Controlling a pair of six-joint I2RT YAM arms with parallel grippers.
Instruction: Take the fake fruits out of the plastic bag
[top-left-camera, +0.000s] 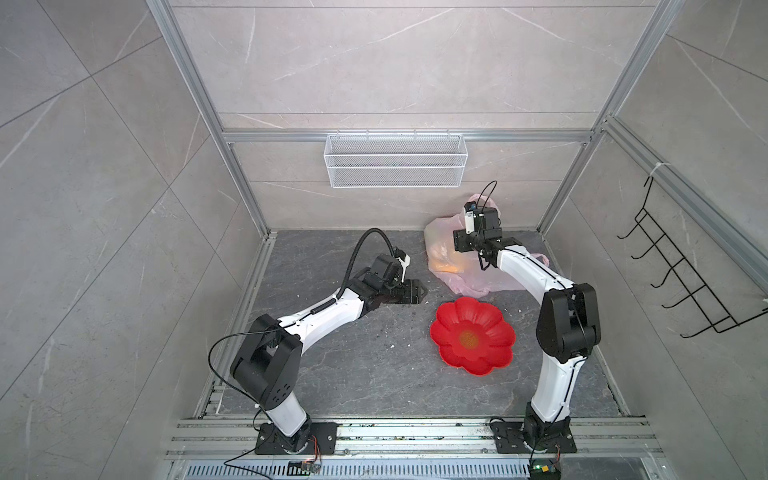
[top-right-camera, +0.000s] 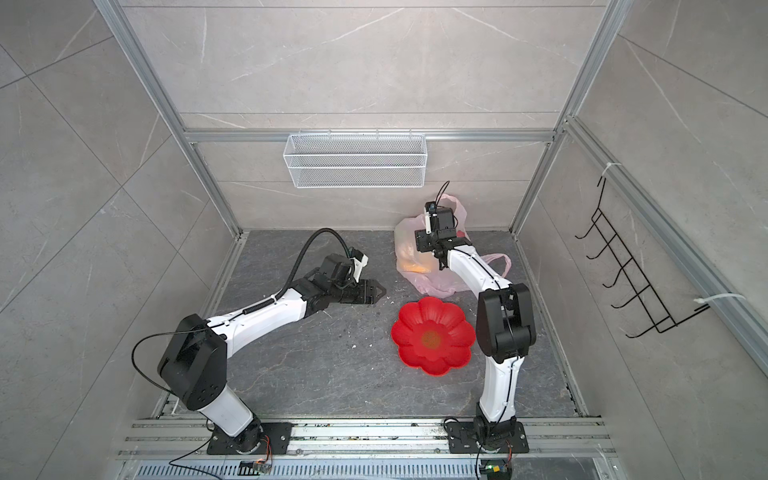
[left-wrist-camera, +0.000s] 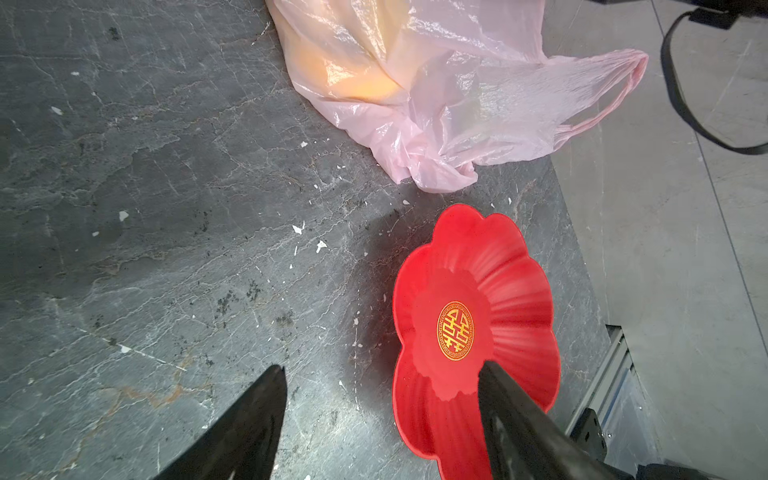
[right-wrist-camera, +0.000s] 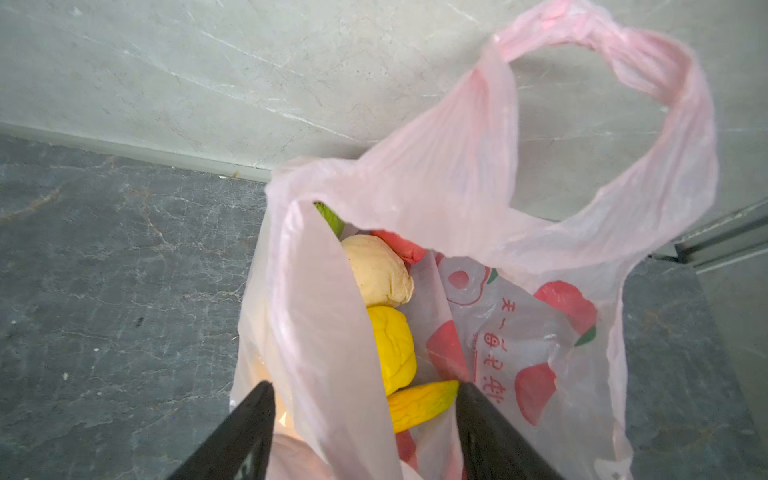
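plastic bag (right-wrist-camera: 457, 187): thin crinkly pink film | fake fruits (right-wrist-camera: 390, 345): lumpy, inside it, just ahead of right gripper (right-wrist-camera: 363, 384), jaws parted | left gripper (left-wrist-camera: 382, 365): parted, empty

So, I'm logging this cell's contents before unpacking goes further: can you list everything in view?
translucent pale-pink plastic bag: one, pink with red print, back right of the table, mouth open
fake plastic fruits: five showing, inside the bag: pale beige lump, yellow lump, yellow banana, red piece, green piece; more may be hidden
red flower-shaped plastic dish: one, red with gold emblem, in front of the bag, empty
white wire-mesh basket: one, white, back wall
black wire hook rack: one, black, right wall
dark grey stone tabletop: one, grey, under everything
left fingers: two, black, apart, holding nothing
right fingers: two, black, apart, above the bag's mouth
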